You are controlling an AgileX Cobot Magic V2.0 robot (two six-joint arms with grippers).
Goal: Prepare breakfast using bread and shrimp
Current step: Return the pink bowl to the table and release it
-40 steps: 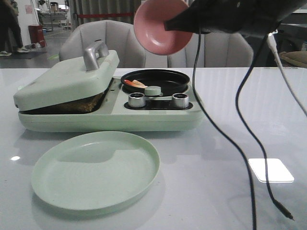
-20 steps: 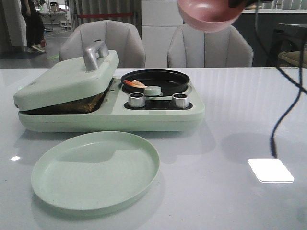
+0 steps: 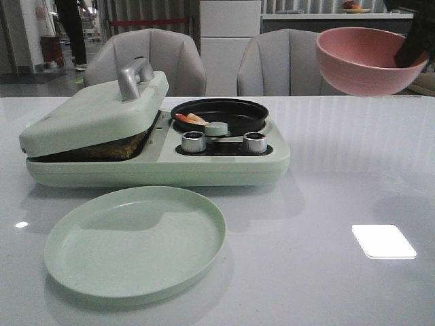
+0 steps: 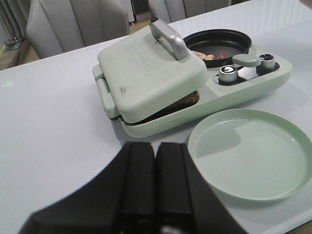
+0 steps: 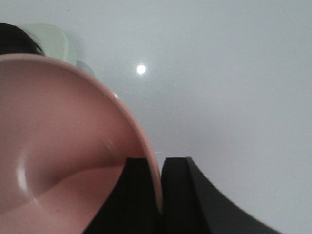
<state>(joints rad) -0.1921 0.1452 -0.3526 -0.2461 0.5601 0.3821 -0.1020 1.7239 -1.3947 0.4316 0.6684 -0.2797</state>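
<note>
Lid lettering [image 4: 141, 57] illegible. Shrimp [image 3: 192, 119] lies crosswise in pan [image 3: 231, 112]. Right pincer [image 5: 160, 187] clamps pink bowl [image 3: 367, 61]; left pincer [image 4: 155, 183] together.

Not much of the robot showed up here. The left gripper [image 4: 156, 185] was all matte black: two flat, blocky rectangular fingers [image 4: 139, 183] with squared edges, growing out of a wider black body that flared toward the bottom of the frame. The right gripper [image 5: 158, 195] looked like the same build, black slab fingers [image 5: 178, 190] with sharp corners and a sloped shoulder. In the front view only a dark black chunk of the right arm [image 3: 414, 37] sat in the upper right corner. I couldn't make out any screws, markings or cables.
</note>
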